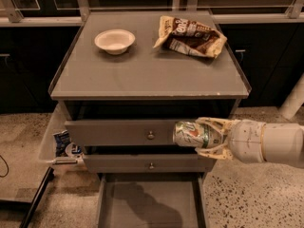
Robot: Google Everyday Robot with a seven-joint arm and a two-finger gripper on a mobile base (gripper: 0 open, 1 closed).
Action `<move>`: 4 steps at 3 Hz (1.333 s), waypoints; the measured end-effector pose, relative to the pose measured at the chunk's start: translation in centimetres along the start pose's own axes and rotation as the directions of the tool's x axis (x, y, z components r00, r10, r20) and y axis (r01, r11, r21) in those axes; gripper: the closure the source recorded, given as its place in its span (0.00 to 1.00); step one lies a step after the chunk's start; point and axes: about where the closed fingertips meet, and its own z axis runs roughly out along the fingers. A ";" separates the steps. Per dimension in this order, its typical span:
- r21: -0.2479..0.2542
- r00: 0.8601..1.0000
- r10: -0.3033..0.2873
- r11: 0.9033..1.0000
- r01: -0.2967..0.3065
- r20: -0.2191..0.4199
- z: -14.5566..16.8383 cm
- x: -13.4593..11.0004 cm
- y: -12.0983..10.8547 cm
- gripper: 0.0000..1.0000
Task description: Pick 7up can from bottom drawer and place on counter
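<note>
My gripper (202,135) is shut on the 7up can (189,133), a silver-white and green can held on its side. It hangs in the air in front of the top drawer's right half, well above the bottom drawer (149,201), which is pulled open with a bare grey floor. The counter (147,72) is the flat grey cabinet top, higher in the view than the can. My arm comes in from the right edge.
On the counter stand a white bowl (114,40) at the back left and a brown and cream snack bag (190,35) at the back right. Two upper knobbed drawers are shut. A side bin (64,144) with small packets hangs on the cabinet's left.
</note>
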 end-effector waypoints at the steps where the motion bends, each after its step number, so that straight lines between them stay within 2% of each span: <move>1: 0.039 0.999 -0.034 0.999 0.034 -0.003 0.1 -1.2 -3.1 1.00; 2: 0.069 0.999 -0.046 0.997 0.046 0.002 0.0 -2.3 -7.5 1.00; 3: 0.084 0.999 -0.024 0.996 0.021 0.028 0.0 -3.3 -12.8 1.00; 4: 0.097 0.999 0.025 0.995 -0.029 0.042 0.2 -3.2 -17.6 1.00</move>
